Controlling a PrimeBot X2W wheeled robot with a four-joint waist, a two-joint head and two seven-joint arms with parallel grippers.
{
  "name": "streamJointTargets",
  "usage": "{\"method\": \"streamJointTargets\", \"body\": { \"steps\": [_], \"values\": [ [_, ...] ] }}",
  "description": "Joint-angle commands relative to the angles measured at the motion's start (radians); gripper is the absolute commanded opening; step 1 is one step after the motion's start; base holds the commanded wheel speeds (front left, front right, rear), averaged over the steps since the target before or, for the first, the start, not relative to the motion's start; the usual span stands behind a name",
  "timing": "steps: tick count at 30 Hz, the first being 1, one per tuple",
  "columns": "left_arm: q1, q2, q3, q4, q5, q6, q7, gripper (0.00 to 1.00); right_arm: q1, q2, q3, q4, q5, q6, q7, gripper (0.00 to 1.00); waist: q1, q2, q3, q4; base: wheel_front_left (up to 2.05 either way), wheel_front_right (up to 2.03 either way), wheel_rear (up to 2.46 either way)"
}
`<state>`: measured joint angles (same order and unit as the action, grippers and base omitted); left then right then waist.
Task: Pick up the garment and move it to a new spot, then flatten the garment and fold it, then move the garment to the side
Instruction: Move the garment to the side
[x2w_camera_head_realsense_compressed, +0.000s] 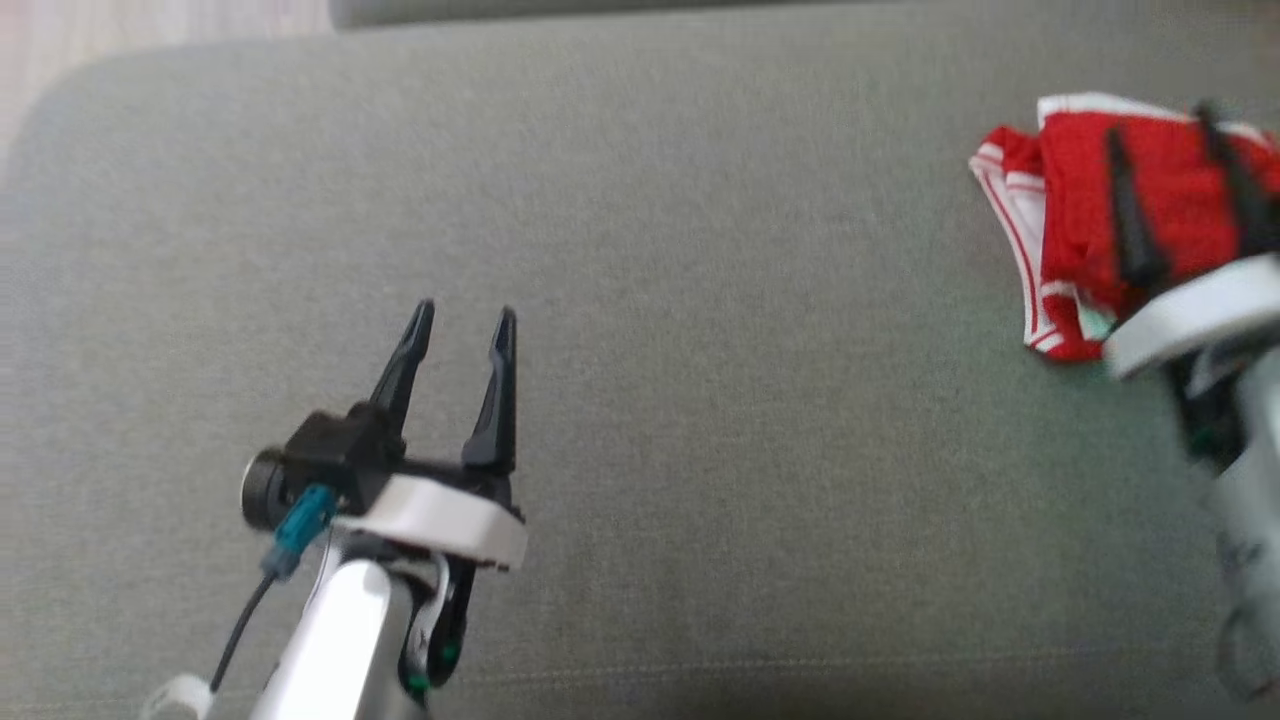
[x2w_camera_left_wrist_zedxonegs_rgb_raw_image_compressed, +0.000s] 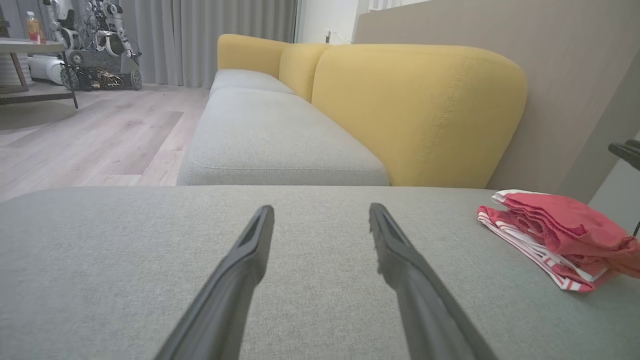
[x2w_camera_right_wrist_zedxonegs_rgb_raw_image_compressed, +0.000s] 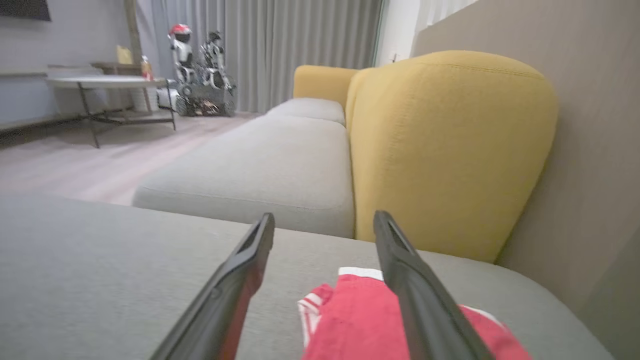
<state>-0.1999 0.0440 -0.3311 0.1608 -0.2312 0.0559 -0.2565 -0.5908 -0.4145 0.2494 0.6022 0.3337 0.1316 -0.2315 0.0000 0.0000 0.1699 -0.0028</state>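
Garment (x2w_camera_head_realsense_compressed: 1075, 210), folded, red w/ white trim, lies at R edge of grey cushion (x2w_camera_head_realsense_compressed: 700, 420), prob. its set-aside spot. R jaws hang over it spread wide, apparently gripping nothing (blurry). L jaws wide open, empty, parked well apart.

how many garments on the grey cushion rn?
1. The red garment, white-trimmed and folded, lies at the right end of the grey cushion, under the open right gripper. Anything beyond the head view's right edge is hidden.

One red garment (x2w_camera_head_realsense_compressed: 1075, 200); two tools, a left tool (x2w_camera_head_realsense_compressed: 465, 312) and a right tool (x2w_camera_head_realsense_compressed: 1160, 125).
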Motion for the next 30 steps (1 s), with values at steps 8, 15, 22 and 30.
{"method": "streamJointTargets", "body": {
  "steps": [8,15,22,30],
  "values": [
    [0.098,0.006,0.076,-0.032,-0.004,-0.007,-0.005,1.00,0.291,0.216,-0.129,-0.262,-0.110,-0.001,-0.030,1.00,0.0000,0.0000,-0.123,0.038,0.00,0.00,0.00],
    [0.152,0.006,0.086,-0.036,0.022,-0.003,-0.005,1.00,0.435,0.308,-0.170,-0.370,-0.196,-0.001,-0.030,1.00,0.0000,0.0000,-0.150,0.041,0.00,0.00,0.00],
    [0.169,0.006,0.090,-0.065,0.044,0.018,-0.005,1.00,0.474,0.335,-0.171,-0.389,-0.234,-0.001,-0.030,1.00,0.0000,0.0000,-0.157,0.043,0.00,0.00,0.00],
    [0.173,0.006,0.093,-0.079,0.045,0.026,-0.005,1.00,0.477,0.345,-0.176,-0.391,-0.243,-0.001,-0.030,1.00,0.0000,0.0000,-0.157,0.043,0.00,0.00,0.00]
  ]
}}
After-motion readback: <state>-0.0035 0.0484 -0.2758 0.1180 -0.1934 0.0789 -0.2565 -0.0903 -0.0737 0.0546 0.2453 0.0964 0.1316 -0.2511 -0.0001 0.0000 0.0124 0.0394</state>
